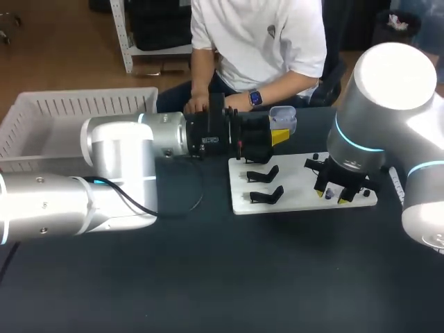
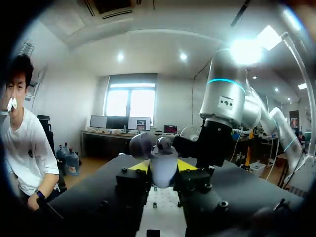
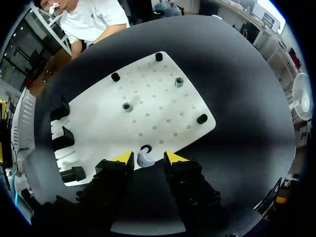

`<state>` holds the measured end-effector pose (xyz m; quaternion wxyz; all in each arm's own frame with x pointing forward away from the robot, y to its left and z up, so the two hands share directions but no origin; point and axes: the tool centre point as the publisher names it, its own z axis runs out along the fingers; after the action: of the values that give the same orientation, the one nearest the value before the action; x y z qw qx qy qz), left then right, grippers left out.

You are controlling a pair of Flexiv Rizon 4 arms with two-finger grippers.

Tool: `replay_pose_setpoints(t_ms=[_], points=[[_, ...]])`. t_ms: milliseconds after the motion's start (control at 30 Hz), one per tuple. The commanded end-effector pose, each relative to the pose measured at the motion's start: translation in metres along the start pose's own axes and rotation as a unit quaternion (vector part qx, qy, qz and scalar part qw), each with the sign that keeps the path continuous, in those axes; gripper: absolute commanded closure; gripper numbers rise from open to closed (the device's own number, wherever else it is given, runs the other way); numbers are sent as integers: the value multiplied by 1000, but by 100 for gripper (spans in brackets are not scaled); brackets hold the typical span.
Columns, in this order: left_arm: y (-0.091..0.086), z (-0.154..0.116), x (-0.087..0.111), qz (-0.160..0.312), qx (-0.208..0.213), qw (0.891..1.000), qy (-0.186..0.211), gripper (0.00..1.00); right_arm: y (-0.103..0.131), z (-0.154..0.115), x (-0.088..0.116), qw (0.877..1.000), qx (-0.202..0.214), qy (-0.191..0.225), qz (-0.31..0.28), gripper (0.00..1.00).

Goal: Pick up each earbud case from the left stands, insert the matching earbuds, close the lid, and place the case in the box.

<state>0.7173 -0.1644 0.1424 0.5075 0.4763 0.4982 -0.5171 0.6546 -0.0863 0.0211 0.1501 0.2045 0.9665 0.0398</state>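
Earbud case point(image 1: 282, 116), pale and with its lid standing open, is held up above the far edge of the white board point(image 1: 305, 202), on the side where the black stands point(image 1: 264, 174) are. The left gripper point(image 2: 163, 167) has its two yellow tips pressed on the case from both sides, so it is closed on it. The small white earbud point(image 3: 143, 160) lies on the board at the opposite end, close to the board's near right corner and just inside its edge. The right gripper point(image 3: 149, 157) points down on the board there, with its jaws open and one yellow tip on each side of the earbud. It does not look pinched, but I cannot tell surely whether one tip already touches it. This is the relation that matters: the earbud is already between the right jaws, so the right arm is the nearer one, and I judge that it needs only to close, not to travel sideways. The earbud is too small to tell its long axis. After the grasp, the way to the open case would go across the board toward the stands and upward. The box point(image 1: 69, 111) stands well apart from the board, beyond its stand side.
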Motion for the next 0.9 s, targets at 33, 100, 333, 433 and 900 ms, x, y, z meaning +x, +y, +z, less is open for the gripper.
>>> replay_pose_setpoints(t_ms=[33,100,333,433,900], points=[[-2,0,1,2,-3,1000,-2,100,0,0,1,1000,0,-3,0,62],[-2,0,1,2,-3,1000,-2,100,1,1,0,1000,1,-3,0,64],[-2,0,1,2,-3,1000,-2,100,2,-1,0,1000,2,-4,0,69],[-2,0,1,2,-3,1000,-2,100,3,-1,1,1000,2,-4,0,72],[-2,0,1,2,-3,1000,-2,100,3,-2,-1,1000,3,-5,3,76]])
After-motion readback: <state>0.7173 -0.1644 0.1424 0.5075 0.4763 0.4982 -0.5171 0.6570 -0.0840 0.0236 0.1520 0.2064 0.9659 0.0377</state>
